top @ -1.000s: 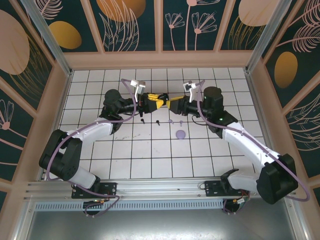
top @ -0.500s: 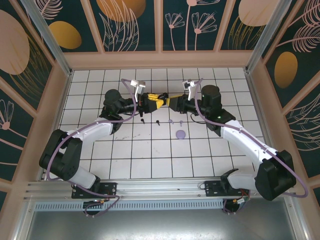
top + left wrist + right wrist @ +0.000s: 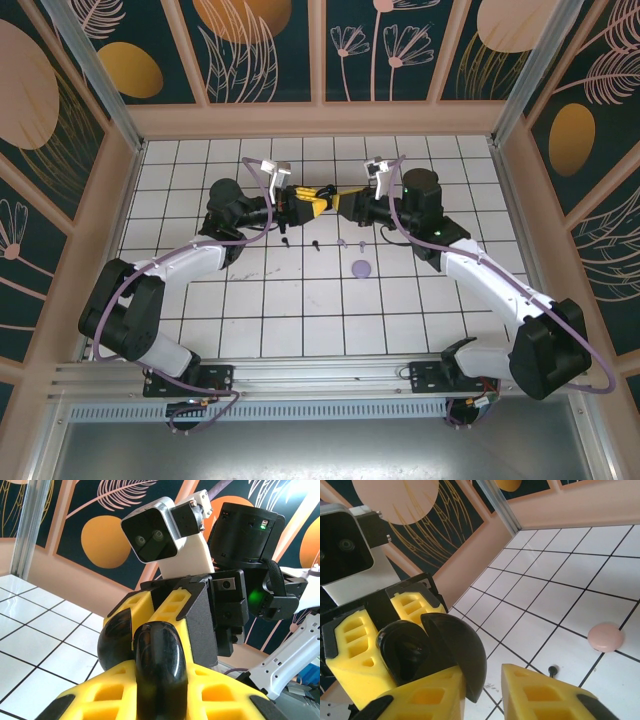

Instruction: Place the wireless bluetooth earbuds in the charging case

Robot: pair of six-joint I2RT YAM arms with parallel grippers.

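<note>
Black charging case: glossy round clamshell, hinged open, aloft. Black earbuds: two, tiny, lying at its 7 o'clock. Lavender earbuds: two, at 5 o'clock. Lavender case: flat disc, farther out, 5 o'clock.

Case between the jaws — mostly covered
From above, the charging case hides behind the meeting jaws; earbuds on the bench are specks, shapes unreadable — wrist views crop their own jaws.
</note>
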